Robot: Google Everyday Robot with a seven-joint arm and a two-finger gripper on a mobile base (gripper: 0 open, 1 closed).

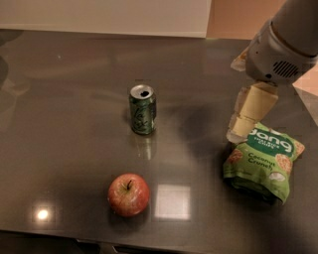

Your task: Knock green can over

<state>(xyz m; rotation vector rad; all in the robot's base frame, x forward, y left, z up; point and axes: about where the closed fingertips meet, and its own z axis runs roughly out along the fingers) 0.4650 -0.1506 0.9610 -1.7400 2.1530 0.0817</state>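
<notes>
Grey arm is extended in from upper right. Cream gripper (240,125) is hung pointing down, at the green snack bag's (263,159) top edge; it is wide open. Small dark green aluminium can (143,110) is stood upright mid dark glossy surface (64,109), well apart to the gripper's left, bare room between.

Dark glossy tabletop (74,99) (light glare (173,202) reflected), pale wall (99,15) behind.

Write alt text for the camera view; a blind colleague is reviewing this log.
A green can stands upright near the middle of a dark glossy table, well apart from the robot's end effector, which hangs at the picture's right by the upper edge of a green snack bag. A red apple sits nearer the camera.
</notes>
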